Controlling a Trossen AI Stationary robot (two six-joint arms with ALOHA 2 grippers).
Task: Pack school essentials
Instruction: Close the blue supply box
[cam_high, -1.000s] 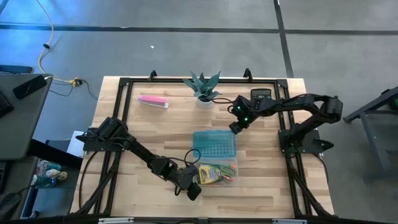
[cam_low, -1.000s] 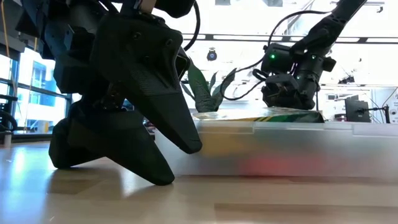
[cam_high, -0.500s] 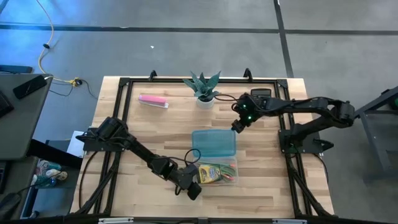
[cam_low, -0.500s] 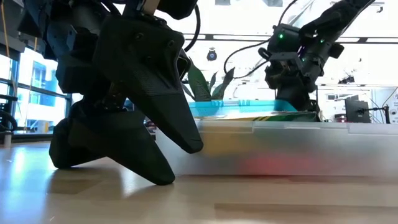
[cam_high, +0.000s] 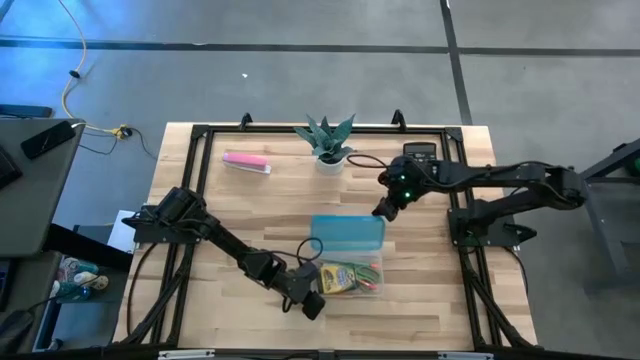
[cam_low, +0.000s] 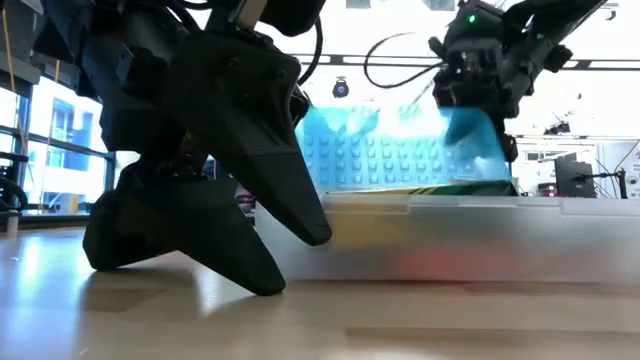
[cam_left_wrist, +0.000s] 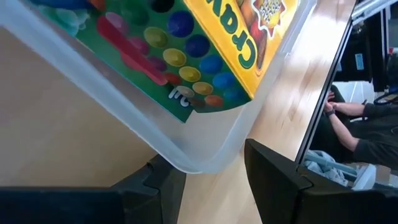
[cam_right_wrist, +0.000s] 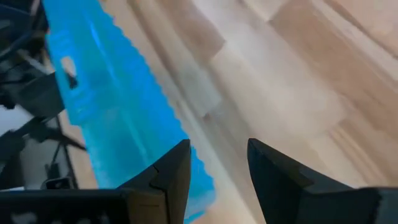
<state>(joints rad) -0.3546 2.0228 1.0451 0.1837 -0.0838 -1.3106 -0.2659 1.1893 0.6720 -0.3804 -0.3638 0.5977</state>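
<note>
A clear plastic box (cam_high: 350, 279) sits on the near middle of the table. It holds a yellow-green crayon box (cam_left_wrist: 249, 37), orange-red pens (cam_high: 372, 270) and other small stationery. My left gripper (cam_high: 308, 296) is at the box's left end, with one box corner between its fingers (cam_left_wrist: 205, 155). A translucent blue lid (cam_high: 347, 234) stands tilted just beyond the box, large in the low view (cam_low: 400, 150). My right gripper (cam_high: 384, 209) is part open at the lid's far right corner. My left gripper has the clear box's rounded corner (cam_left_wrist: 194, 163) between its two fingers, coming in low from the table's left; the box stays flat on the table. My right gripper lifts the blue lid's edge near its far right corner (cam_right_wrist: 198, 186), coming from above and the right. That side is raised and the lid is tilted, with its lower edge hidden behind the clear box.
A pink bar (cam_high: 246, 162) lies at the far left. A potted plant (cam_high: 327, 141) stands at the far middle. A black calculator (cam_high: 420, 152) sits under my right arm. Bare wood lies to the left of the box and along the near edge.
My right gripper has risen and moved slightly toward the table's right and near side, still part open against the lid. The blue lid lay nearly flat a second ago; one side has lifted and it now stands steeply tilted. The clear box has stayed put.
</note>
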